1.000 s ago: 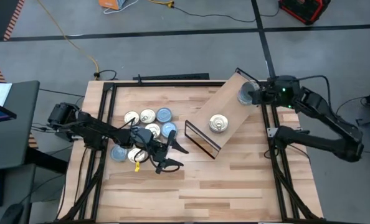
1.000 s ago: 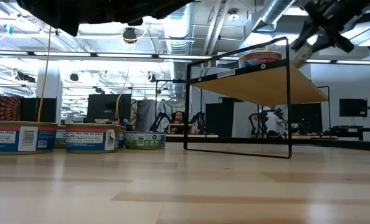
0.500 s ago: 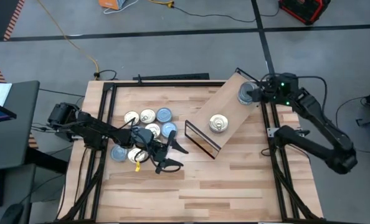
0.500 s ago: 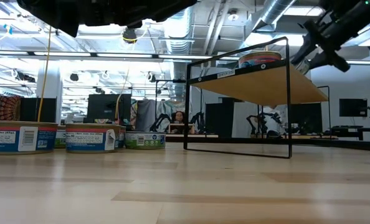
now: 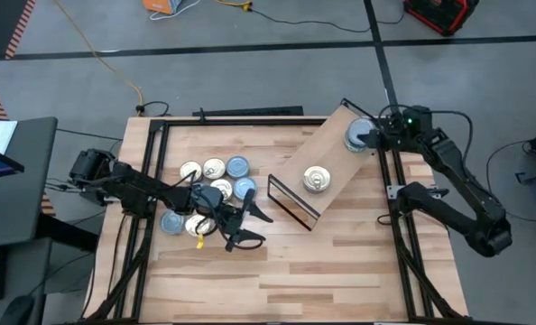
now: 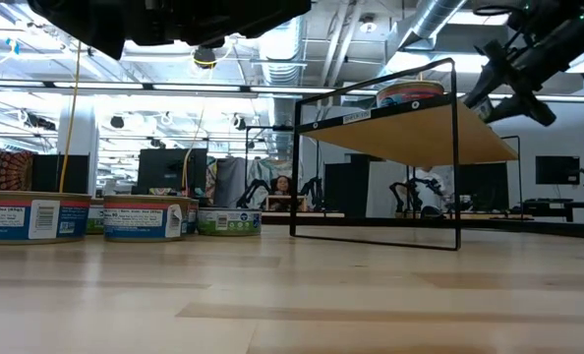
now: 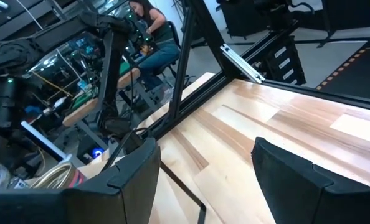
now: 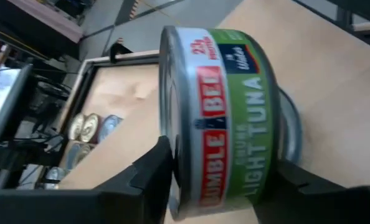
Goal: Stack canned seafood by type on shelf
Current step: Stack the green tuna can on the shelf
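High view: right arm's jaws (image 5: 369,138) loosely astride the tuna tin (image 5: 355,135) on the shelf (image 5: 329,149).

Wood worktop (image 5: 340,271), pale planks, w/ black metal frame rails (image 5: 411,262) along both sides. Grey floor around it. Yellow cable (image 5: 106,68) runs across floor at upper left; orange item (image 5: 164,5) at top edge, red-black case (image 5: 441,13) top right. Dark desk (image 5: 20,181) left of worktop, papers on it. Low view: lab room behind, ceiling ducts (image 6: 439,20), dark monitors (image 6: 169,167), a person (image 6: 281,189) seated far back. Left wrist view: seated person (image 7: 152,28) among equipment.
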`<action>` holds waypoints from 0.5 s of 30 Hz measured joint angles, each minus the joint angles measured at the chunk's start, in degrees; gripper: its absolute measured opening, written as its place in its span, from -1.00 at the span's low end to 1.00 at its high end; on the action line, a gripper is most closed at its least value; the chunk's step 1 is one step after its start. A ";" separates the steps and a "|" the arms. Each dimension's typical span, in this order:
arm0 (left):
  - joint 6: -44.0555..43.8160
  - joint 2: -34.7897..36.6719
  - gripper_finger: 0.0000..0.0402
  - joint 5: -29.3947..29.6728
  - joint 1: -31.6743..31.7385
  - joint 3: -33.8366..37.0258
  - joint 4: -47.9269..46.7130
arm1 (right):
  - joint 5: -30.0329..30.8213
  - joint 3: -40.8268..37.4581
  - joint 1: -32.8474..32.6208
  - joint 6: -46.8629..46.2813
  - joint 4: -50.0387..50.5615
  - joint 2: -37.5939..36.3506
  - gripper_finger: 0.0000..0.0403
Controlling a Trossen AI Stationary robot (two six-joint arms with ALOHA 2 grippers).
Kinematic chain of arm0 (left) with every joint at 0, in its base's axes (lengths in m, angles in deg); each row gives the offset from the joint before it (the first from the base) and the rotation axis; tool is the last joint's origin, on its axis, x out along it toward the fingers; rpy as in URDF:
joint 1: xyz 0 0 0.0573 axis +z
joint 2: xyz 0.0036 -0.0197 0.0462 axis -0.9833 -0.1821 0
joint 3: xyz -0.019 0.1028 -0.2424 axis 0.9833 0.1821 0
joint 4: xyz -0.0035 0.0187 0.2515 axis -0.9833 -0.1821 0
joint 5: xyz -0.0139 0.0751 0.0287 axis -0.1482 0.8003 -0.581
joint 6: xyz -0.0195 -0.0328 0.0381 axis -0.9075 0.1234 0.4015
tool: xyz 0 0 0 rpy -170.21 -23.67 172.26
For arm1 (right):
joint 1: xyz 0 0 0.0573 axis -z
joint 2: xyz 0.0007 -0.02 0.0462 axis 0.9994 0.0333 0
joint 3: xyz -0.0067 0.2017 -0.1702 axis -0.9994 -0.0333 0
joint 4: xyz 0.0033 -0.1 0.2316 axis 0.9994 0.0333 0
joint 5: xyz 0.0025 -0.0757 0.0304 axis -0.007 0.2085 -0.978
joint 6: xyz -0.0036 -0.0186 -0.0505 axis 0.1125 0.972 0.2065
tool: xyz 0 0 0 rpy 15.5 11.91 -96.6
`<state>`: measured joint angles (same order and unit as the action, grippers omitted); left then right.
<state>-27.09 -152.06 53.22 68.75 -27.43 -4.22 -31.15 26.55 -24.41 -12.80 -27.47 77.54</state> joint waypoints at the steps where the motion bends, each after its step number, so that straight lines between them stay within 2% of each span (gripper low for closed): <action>1: 0.00 0.00 0.20 0.00 0.11 0.00 -0.17 | -0.01 0.00 0.26 0.26 0.38 0.01 0.12; 8: -0.11 0.00 0.20 0.02 0.65 0.00 -0.64 | -1.86 1.31 0.50 0.58 3.36 0.07 0.39; 15: 0.00 0.00 0.20 0.02 0.65 -0.02 -0.59 | -0.55 5.89 0.50 0.77 9.65 0.03 0.52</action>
<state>-27.09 -152.06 53.24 69.40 -27.45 -4.81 -31.71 32.44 -23.91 -12.02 -17.81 77.57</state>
